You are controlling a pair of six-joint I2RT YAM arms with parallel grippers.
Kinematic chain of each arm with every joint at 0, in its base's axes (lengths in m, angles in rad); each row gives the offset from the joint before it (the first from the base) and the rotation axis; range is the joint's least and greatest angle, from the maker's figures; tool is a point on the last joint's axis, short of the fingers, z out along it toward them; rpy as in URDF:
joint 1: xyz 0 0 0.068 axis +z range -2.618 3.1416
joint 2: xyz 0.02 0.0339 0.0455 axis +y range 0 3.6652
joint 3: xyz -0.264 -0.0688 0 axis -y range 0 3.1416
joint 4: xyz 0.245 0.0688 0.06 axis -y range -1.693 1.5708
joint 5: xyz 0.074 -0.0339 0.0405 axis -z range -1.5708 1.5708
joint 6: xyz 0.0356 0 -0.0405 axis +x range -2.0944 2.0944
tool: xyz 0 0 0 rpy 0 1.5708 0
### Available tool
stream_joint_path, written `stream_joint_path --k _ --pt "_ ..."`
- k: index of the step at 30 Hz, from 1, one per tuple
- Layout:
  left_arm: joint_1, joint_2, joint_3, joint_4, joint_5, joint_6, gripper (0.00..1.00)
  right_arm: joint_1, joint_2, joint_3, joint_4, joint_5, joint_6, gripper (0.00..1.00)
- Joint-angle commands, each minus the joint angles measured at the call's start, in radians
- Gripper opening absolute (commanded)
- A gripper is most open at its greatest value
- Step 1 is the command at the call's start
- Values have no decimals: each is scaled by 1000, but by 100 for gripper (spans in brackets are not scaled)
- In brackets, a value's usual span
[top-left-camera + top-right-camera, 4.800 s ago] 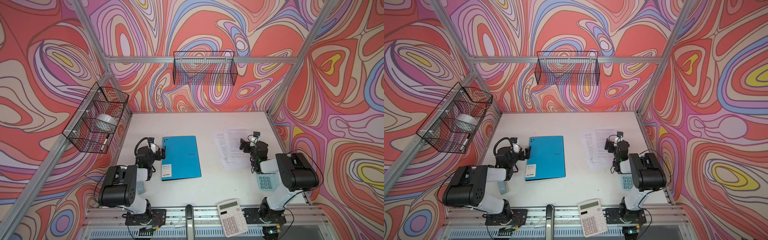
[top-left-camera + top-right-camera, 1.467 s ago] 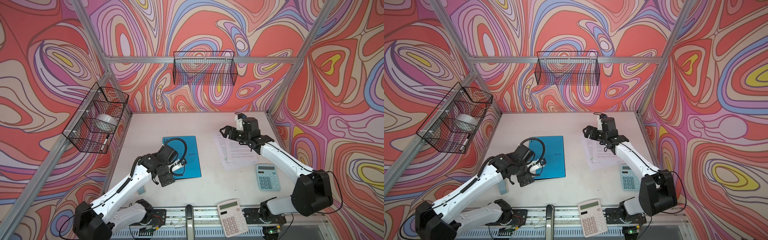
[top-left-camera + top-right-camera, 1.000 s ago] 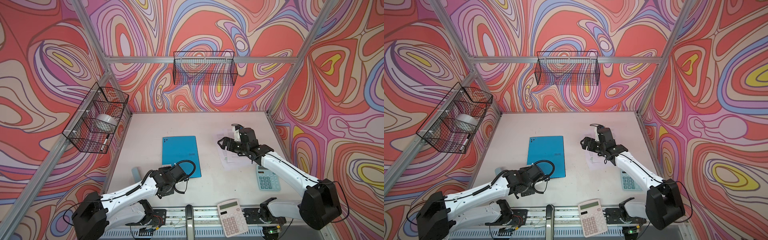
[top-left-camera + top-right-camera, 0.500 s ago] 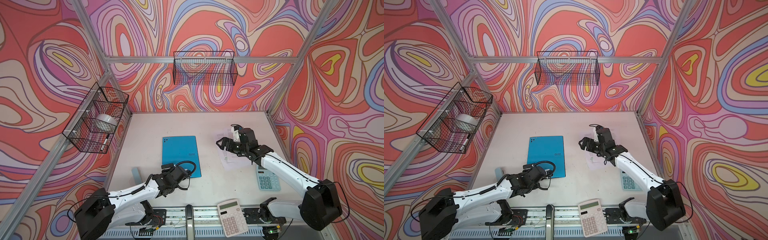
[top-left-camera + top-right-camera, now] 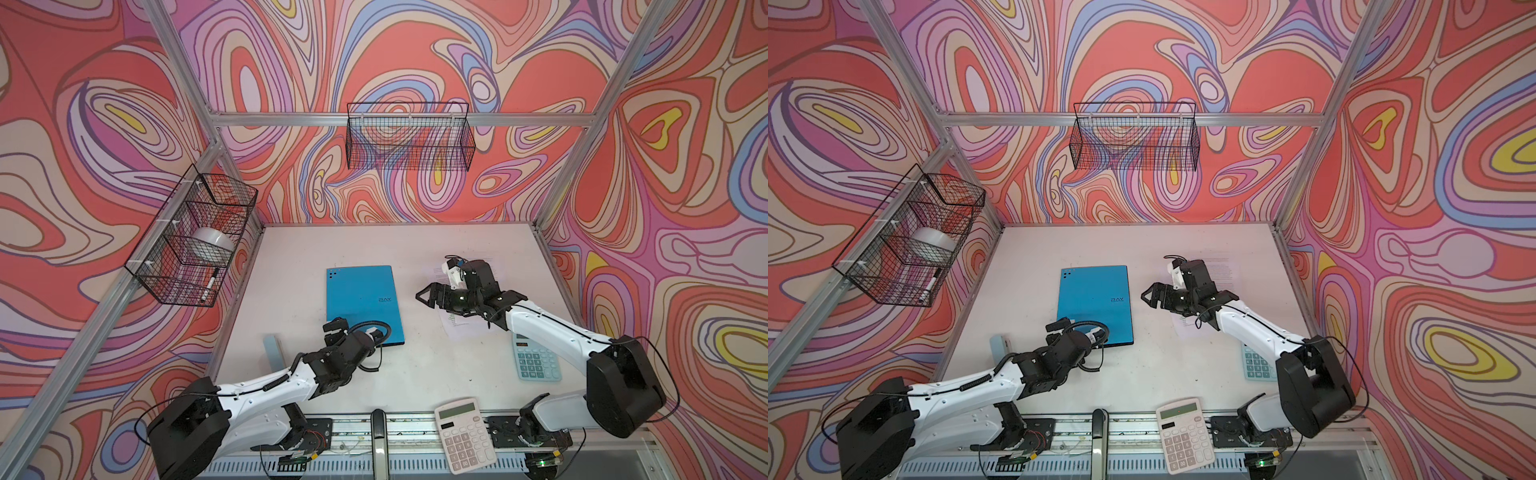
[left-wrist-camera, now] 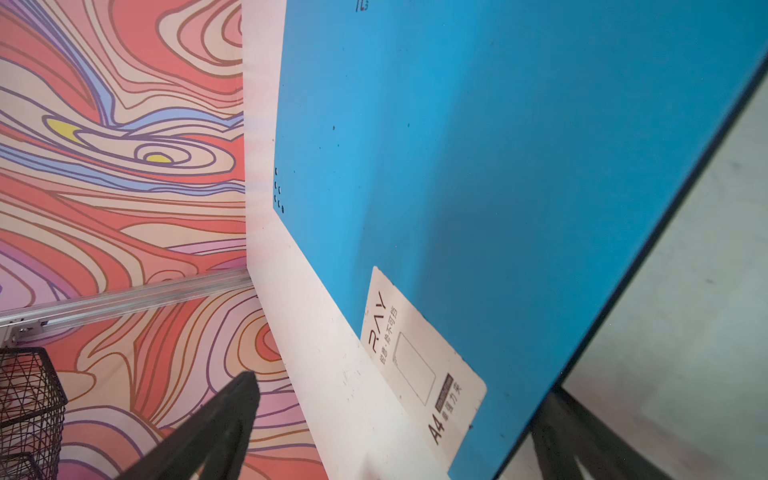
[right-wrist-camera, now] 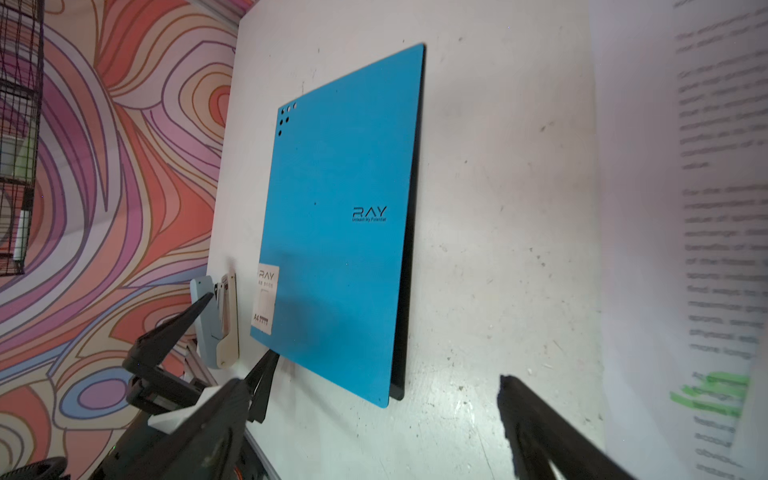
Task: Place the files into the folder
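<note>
In both top views the blue folder (image 5: pixel 360 301) lies closed in the middle of the surface (image 5: pixel 419 374). The left pincer (image 5: pixel 336 327) is at its near edge. The right pincer (image 5: pixel 428 293) hangs between the folder and the files (image 5: pixel 462 329).

Left wrist view: the left pincer's prongs are spread wide by the folder's (image 6: pixel 498 166) labelled corner.

Right wrist view: the right pincer (image 7: pixel 374 380) gapes, with the files (image 7: pixel 715 249) beside it.

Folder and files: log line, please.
folder closed | files outside, beside it | left gripper open at folder corner | right gripper open, empty
</note>
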Motion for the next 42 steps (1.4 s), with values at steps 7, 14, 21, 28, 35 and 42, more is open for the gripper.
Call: stream_joint_path --k 7,14,21,28,35,42 --pt "-4 55 -10 125 -53 26 100 49 108 -47 66 -185 4 97" --pt "-4 61 -3 145 -72 26 100 104 195 -51 131 -229 10 96" --pt "-2 75 -7 173 -90 37 100 124 272 -34 189 -257 21 96" --pt "1 93 -7 177 -90 36 100 141 331 -1 225 -281 24 96" --pt "9 101 -7 177 -90 30 100 148 385 29 267 -310 39 96" --pt "14 80 12 82 -58 -7 100 151 411 44 301 -327 59 96"
